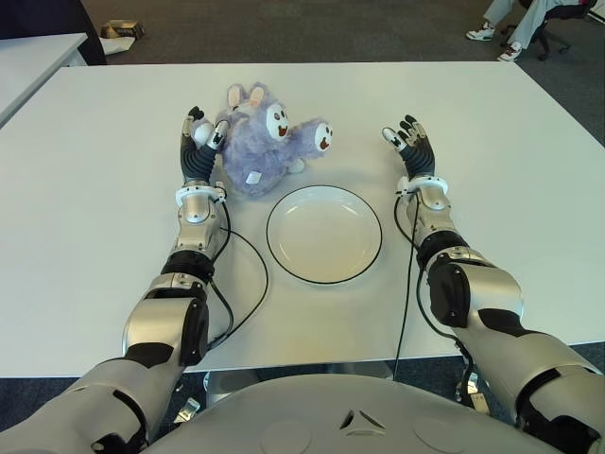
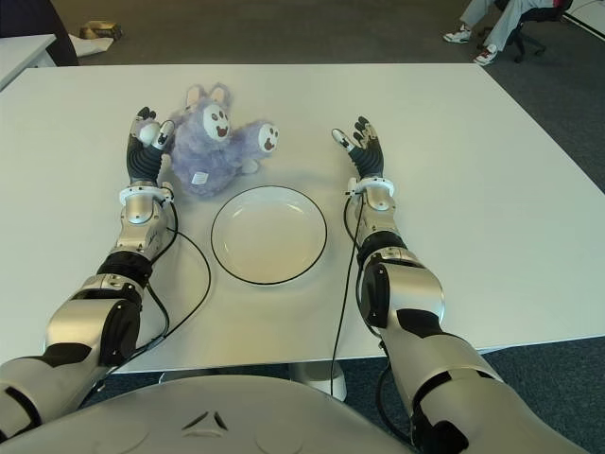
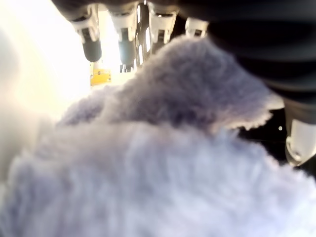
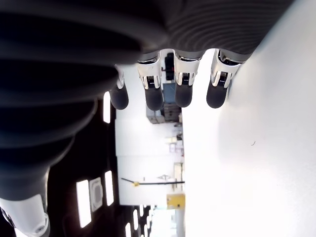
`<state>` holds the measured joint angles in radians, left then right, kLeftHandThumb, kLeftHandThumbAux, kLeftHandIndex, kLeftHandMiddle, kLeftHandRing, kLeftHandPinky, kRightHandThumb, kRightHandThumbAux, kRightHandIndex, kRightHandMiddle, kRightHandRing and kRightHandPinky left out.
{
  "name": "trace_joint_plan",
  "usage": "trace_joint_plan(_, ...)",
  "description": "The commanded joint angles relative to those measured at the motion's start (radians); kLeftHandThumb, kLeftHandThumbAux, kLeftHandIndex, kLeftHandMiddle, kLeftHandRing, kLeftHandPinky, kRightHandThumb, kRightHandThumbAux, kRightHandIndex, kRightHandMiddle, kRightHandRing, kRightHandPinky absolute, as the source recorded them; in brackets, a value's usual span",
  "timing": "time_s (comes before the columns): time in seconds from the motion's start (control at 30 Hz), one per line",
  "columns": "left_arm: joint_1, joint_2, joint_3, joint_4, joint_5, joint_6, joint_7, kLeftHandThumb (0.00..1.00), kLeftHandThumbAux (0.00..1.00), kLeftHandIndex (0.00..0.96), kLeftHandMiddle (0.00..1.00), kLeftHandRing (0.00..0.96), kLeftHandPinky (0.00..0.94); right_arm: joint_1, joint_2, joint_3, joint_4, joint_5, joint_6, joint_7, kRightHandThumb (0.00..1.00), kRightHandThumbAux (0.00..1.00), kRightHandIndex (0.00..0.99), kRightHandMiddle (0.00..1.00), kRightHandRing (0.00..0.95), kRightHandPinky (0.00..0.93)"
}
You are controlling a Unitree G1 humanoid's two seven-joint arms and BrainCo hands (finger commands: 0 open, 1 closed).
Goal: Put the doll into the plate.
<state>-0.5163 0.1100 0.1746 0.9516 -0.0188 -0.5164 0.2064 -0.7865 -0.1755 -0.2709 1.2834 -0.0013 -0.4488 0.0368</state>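
Observation:
A fluffy purple doll [image 1: 257, 144] with two white faces lies on the white table [image 1: 95, 208], just behind the white, dark-rimmed plate [image 1: 324, 236]. My left hand [image 1: 199, 132] stands at the doll's left side, fingers extended and spread, its thumb side against the fur. Purple fur [image 3: 148, 163] fills most of the left wrist view, with straight fingers [image 3: 92, 47] above it, not closed on it. To the right of the plate, my right hand [image 1: 408, 135] hovers open and apart from both; its fingers [image 4: 154, 98] hold nothing.
Black cables [image 1: 248, 284] run along both forearms over the table. Another white table [image 1: 28, 61] stands at the far left. A small box [image 1: 123, 30] lies on the floor behind, and a person's legs [image 1: 506, 28] by a chair show at the far right.

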Motion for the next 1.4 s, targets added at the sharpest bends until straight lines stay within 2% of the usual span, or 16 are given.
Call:
trace_joint_plan(0.03, 0.115, -0.05, -0.014, 0.084, 0.015, 0.013, 0.016, 0.0, 0.474, 0.0, 0.099, 0.081, 0.035, 0.083, 0.026, 0.001, 0.052, 0.002, 0.051, 0.003, 0.083, 0.619, 0.022, 0.037, 0.03, 0.033)
trace_joint_plan(0.43, 0.119, -0.042, -0.01, 0.084, 0.014, 0.013, 0.009, 0.0, 0.479, 0.0, 0.094, 0.077, 0.039, 0.086, 0.034, 0.004, 0.053, 0.004, 0.055, -0.004, 0.086, 0.625, 0.024, 0.036, 0.029, 0.035)
trace_joint_plan(0.53, 0.122, -0.036, -0.011, 0.085, 0.017, 0.006, 0.009, 0.0, 0.476, 0.0, 0.088, 0.065, 0.002, 0.086, 0.038, 0.003, 0.053, 0.006, 0.055, -0.006, 0.082, 0.637, 0.023, 0.036, 0.029, 0.032)
trace_joint_plan(0.73, 0.125, -0.032, -0.007, 0.079, 0.011, 0.011, 0.005, 0.0, 0.483, 0.0, 0.106, 0.076, 0.027, 0.086, 0.043, -0.003, 0.052, 0.012, 0.055, -0.008, 0.088, 0.652, 0.022, 0.043, 0.035, 0.038)
trace_joint_plan(1.1, 0.127, -0.025, 0.0, 0.084, 0.004, 0.0, -0.007, 0.0, 0.486, 0.0, 0.111, 0.079, 0.004, 0.086, 0.051, -0.003, 0.052, 0.009, 0.056, -0.016, 0.091, 0.66, 0.021, 0.046, 0.037, 0.034)
trace_joint_plan(1.4, 0.123, -0.021, 0.003, 0.089, -0.004, 0.002, -0.026, 0.0, 0.503, 0.0, 0.12, 0.089, 0.028, 0.086, 0.056, 0.0, 0.052, 0.006, 0.053, -0.02, 0.081, 0.672, 0.019, 0.044, 0.035, 0.031)
